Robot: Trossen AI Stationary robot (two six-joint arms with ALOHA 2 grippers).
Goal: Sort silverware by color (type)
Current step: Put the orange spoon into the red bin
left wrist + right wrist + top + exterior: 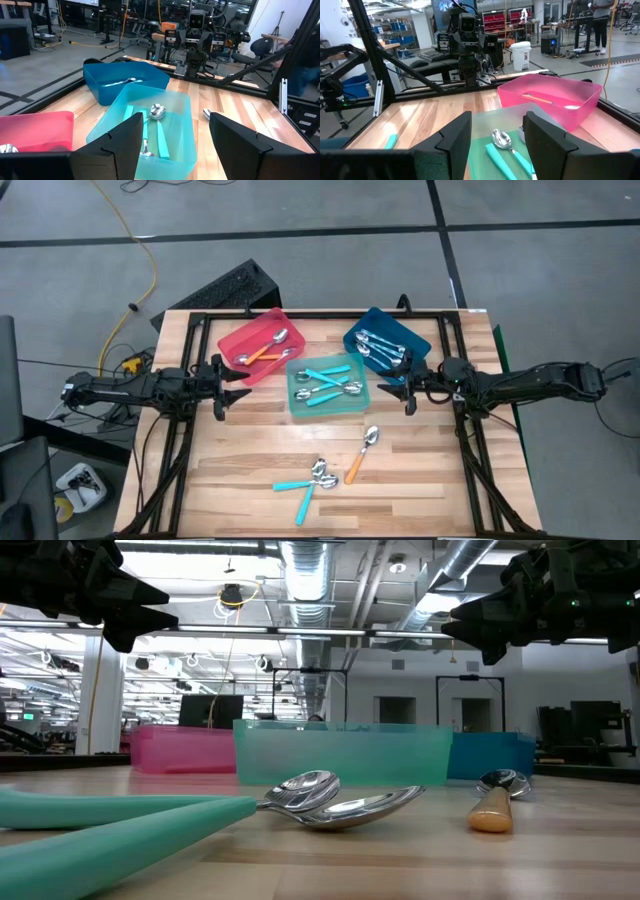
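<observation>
Several loose spoons lie flat on the wooden table near its front edge: an orange-handled spoon (pixel 361 456) and two teal-handled spoons (pixel 304 485) with their bowls together (pixel 340 804). Other spoons lie inside the red tray (pixel 232 340), the teal tray (pixel 296 402) and the blue tray (pixel 356 336). My left gripper (pixel 240 382) hovers open at the teal tray's left side, pointing level at it (pixel 175 150). My right gripper (pixel 388 386) hovers open at that tray's right side (pixel 497 145). Nothing is between either pair of fingers.
The three trays stand side by side across the table's far half, between the two grippers. A black frame (pixel 470 430) runs along the table's edges. Bare wood lies between the trays and the loose spoons.
</observation>
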